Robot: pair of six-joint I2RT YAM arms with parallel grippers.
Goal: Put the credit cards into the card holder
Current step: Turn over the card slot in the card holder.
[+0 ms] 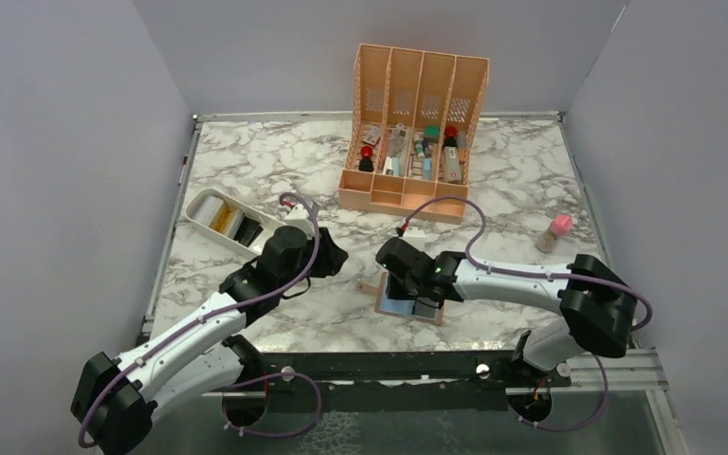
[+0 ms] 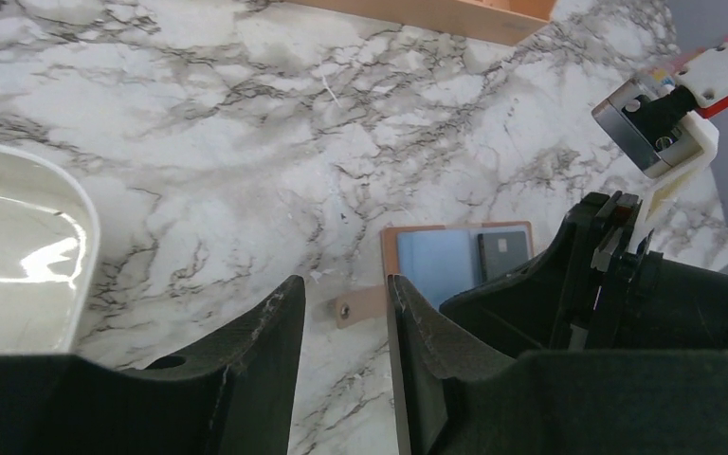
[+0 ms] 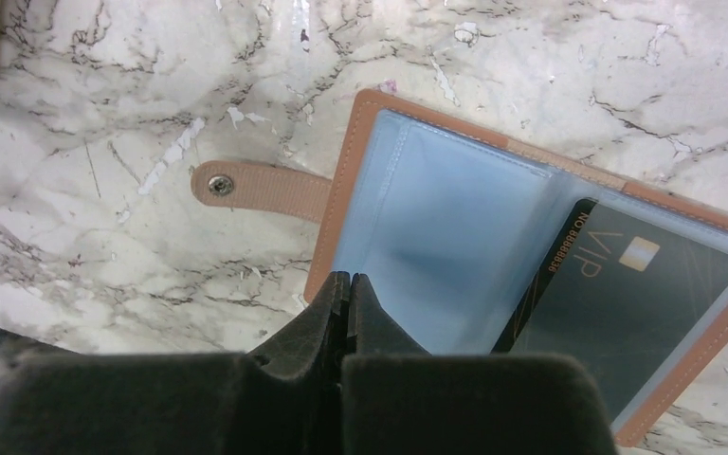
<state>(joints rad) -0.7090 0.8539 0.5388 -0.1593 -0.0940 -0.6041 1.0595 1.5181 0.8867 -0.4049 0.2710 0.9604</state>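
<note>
Surface: white marble-patterned table (image 1: 531, 190), plain grey walls on three sides.
Around me: a small pink-capped bottle (image 1: 555, 232) stands alone on the right side, well apart from everything else.
In the way: my right arm lies low over the card holder and covers most of it from above. From the left wrist, the dark grippers hide the holder's near part.
Peach organizer (image 1: 417, 76): at the far edge, tall dividers. Small bottles and tubes, some with red caps, sit in its back compartments.
White tray (image 1: 194, 204): far left, next to my left wrist. A gold, a grey and a dark piece stand side by side in it, too small to make out further.
Card holder (image 3: 436, 218): lying open and flat on the table near the front middle, brown edge, light blue inside.
Snap tab (image 3: 246, 187): stretched out flat on the marble to the holder's left.
Inside it: a black VIP card (image 3: 626, 303) sits in the right-hand sleeve, and the left-hand sleeve shows only blue.
Right gripper (image 3: 346, 294): fingertips pressed tight together, at the near edge of the left sleeve.
Left gripper (image 2: 346, 313): jaws parted to a narrow gap with nothing between them, above bare marble just left of the holder.
</note>
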